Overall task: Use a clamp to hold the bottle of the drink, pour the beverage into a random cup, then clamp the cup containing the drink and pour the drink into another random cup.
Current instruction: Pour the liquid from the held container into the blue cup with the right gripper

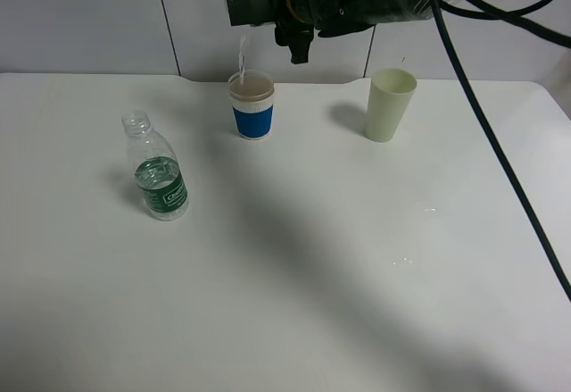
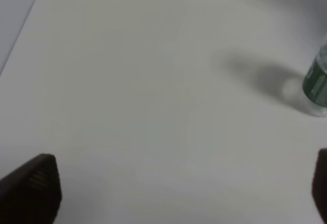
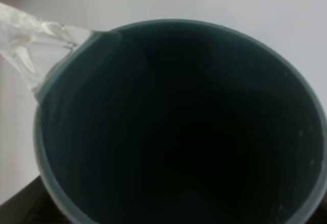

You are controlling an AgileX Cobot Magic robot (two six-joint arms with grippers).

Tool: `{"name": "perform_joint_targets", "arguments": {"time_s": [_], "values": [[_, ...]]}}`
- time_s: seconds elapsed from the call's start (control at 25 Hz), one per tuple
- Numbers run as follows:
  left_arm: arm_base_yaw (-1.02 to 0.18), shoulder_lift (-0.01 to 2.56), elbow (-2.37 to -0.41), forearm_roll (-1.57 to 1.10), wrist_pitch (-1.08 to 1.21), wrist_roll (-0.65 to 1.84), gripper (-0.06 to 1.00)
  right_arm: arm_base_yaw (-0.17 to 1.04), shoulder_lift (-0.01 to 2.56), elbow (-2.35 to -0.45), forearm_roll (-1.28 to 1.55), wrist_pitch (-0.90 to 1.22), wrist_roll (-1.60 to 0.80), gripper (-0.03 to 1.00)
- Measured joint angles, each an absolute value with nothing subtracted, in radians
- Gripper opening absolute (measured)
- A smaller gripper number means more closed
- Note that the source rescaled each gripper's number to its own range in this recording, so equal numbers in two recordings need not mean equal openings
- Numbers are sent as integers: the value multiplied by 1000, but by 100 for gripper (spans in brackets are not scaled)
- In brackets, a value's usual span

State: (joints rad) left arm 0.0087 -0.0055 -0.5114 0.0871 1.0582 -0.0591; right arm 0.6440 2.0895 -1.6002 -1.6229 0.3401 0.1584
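My right gripper [image 1: 299,42] hangs above the back of the table, shut on a dark green cup [image 3: 179,122] that is tilted. A thin stream of water [image 1: 242,53] runs from the cup's lip [image 3: 102,34] into a white cup with a blue sleeve [image 1: 252,106] below, which holds liquid near its rim. The clear bottle with a green label [image 1: 157,169] stands uncapped at the left, partly filled. It also shows at the edge of the left wrist view [image 2: 318,83]. My left gripper [image 2: 176,193] is open and empty over bare table, apart from the bottle.
A pale green cup [image 1: 390,104] stands upright at the back right. Small water drops [image 1: 430,210] lie on the white table [image 1: 294,285] at the right. The right arm's black cable [image 1: 500,160] crosses the right side. A wall runs behind the table.
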Motion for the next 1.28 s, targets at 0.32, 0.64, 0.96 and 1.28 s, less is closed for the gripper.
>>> {"name": "perform_joint_targets", "arguments": {"time_s": [0.32,0.64,0.96,1.28], "values": [[9,-6,-511,87,1058,-59,100,644,2089,-1600,-1671,339,158,1],[9,-6,-511,87,1058,-59,100,644,2089,-1600,-1725,338,156,1],[9,-6,-511,87,1058,-59,100,644,2089,-1600,-1725,340,151,1],[9,-6,-511,87,1058,-59,100,644,2089,-1600,-1727,340,133,1]]}}
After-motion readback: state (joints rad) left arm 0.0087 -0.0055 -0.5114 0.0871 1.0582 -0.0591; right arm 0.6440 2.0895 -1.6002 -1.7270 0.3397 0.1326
